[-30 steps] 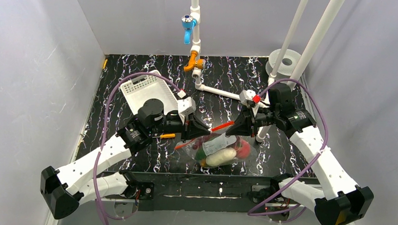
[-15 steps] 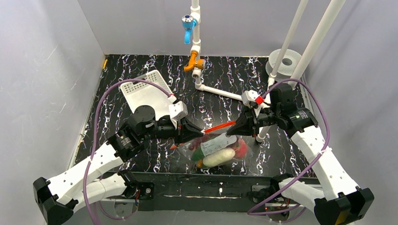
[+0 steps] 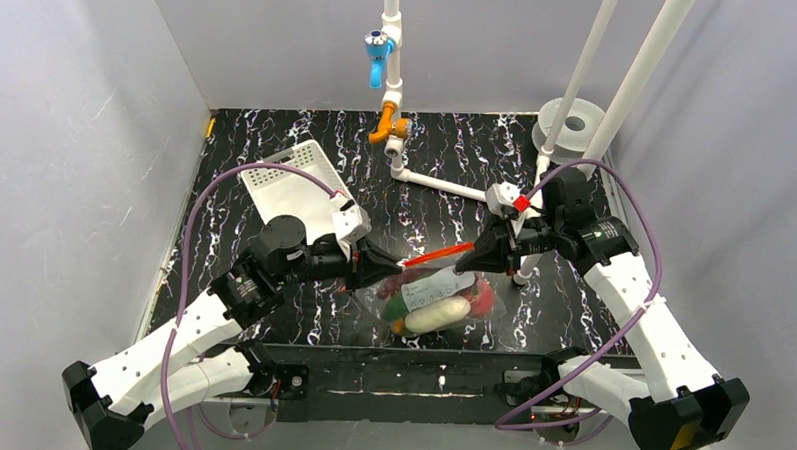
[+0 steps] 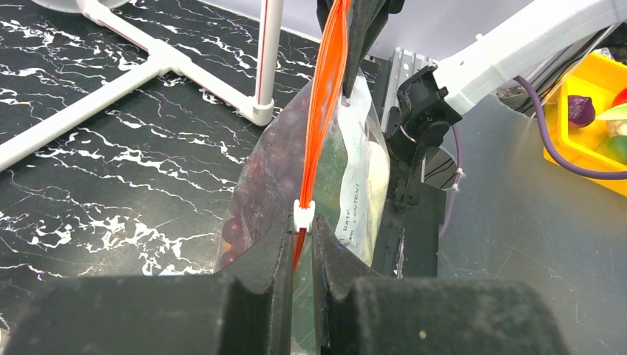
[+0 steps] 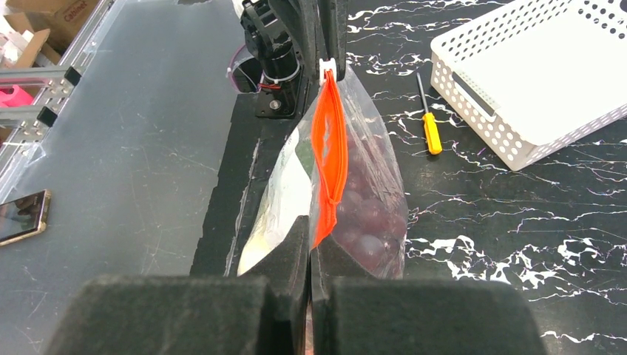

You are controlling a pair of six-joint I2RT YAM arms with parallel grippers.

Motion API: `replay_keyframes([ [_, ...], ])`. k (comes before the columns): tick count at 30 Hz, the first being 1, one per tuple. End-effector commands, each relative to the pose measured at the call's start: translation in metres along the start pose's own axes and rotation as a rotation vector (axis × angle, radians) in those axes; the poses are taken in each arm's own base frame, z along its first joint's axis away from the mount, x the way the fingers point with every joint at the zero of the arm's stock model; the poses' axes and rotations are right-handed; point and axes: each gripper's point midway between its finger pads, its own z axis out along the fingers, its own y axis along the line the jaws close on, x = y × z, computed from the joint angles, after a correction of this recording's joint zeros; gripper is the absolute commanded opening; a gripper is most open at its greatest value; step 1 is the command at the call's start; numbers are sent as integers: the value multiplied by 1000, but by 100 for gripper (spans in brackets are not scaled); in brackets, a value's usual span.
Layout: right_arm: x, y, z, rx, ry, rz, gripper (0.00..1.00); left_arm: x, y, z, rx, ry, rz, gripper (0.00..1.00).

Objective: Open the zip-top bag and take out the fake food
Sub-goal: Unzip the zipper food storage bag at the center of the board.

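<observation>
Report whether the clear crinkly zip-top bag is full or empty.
Full: dark red toy grapes, a white egg-shaped piece and a green piece all show through the clear crinkly zip-top bag.

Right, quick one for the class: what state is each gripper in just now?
Left gripper: closed on the zip-top bag, at the white slider on its orange zip strip.
Right gripper: closed, pinching the strip's other end.
</observation>
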Motion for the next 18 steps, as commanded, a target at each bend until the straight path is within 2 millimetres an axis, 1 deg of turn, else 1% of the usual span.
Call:
replay_keyframes([
  [1, -16, 5, -9, 24, -19, -53, 1, -13, 7, -9, -62, -54, 16, 0],
  [13, -17, 7, -11, 31, -15, -61, 1, -14, 15, -12, -121, -70, -13, 0],
  [18, -17, 8, -11, 33, -12, -69, 1, -13, 21, -14, -166, -73, -30, 0],
])
